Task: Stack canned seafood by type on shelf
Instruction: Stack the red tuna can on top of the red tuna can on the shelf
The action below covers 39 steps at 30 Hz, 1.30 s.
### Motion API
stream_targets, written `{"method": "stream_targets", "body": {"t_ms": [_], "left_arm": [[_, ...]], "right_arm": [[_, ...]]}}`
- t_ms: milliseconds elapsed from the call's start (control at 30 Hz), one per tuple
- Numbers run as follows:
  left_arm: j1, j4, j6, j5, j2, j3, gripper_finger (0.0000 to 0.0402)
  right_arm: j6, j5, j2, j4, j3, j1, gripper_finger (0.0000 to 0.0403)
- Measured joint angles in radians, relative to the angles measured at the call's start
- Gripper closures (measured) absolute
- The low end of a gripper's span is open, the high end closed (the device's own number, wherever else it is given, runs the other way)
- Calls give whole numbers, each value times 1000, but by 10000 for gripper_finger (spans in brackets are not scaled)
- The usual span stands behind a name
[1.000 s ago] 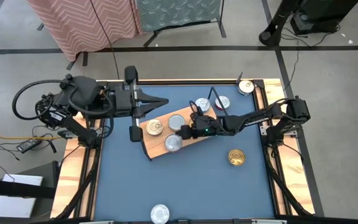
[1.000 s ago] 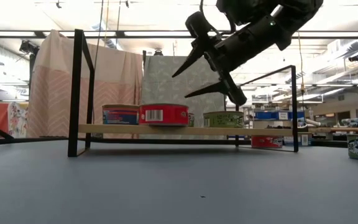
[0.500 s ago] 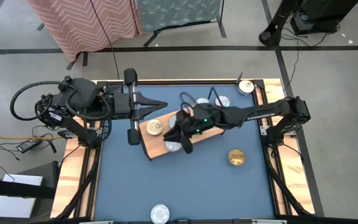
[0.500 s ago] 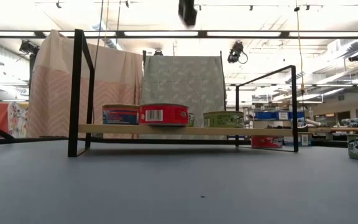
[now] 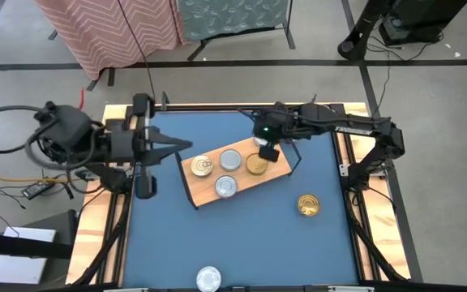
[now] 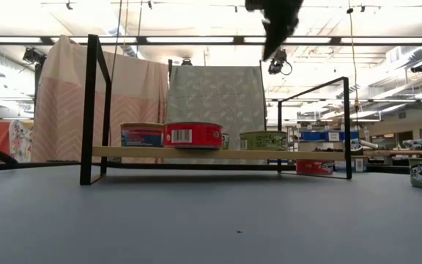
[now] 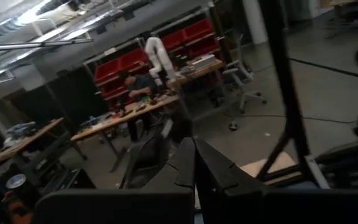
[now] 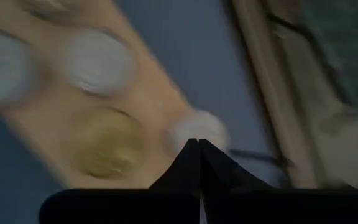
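high view first: we see the shelf lying at an angle near the middle of the blue table, with five tins on its board, a gold-and-silver tin, a silver tin, another silver tin, a gold tin and a third silver tin. our right claw hangs over the shelf's far end, just beside the gold tin, its fingers pressed together on nothing. our left claw points at the shelf from the table's left side, also closed and empty. a loose gold tin sits apart to the right, and one more silver tin lies at the near edge.

low view: we see a blue tin, a red tin and a green tin resting on the board.

left wrist view: our fingers meet, holding nothing.

right wrist view: our fingers are shut above the board, empty.
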Motion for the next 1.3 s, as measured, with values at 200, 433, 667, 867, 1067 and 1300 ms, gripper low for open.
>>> {"method": "stream_targets", "body": {"t_ms": [200, 433, 667, 867, 1067, 1300], "left_arm": [[-104, -56, 0, -57, -12, 0, 396], [-189, -92, 8, -191, -18, 0, 396], [-209, -91, 48, -239, -27, 0, 396], [-207, -83, 52, -307, -29, 0, 396], [-207, -11, 80, -357, -29, 1, 396], [-206, 48, 112, -358, -29, 1, 396]], "right_arm": [[10, 184, -43, -20, -53, -138, 400], [104, -3, -192, 12, -151, -400, 401], [161, -299, -353, 211, -461, -629, 402], [171, -447, -376, 333, -716, -703, 402], [240, -570, -371, 500, -843, -779, 402], [226, -584, -371, 518, -894, -868, 402]]}}
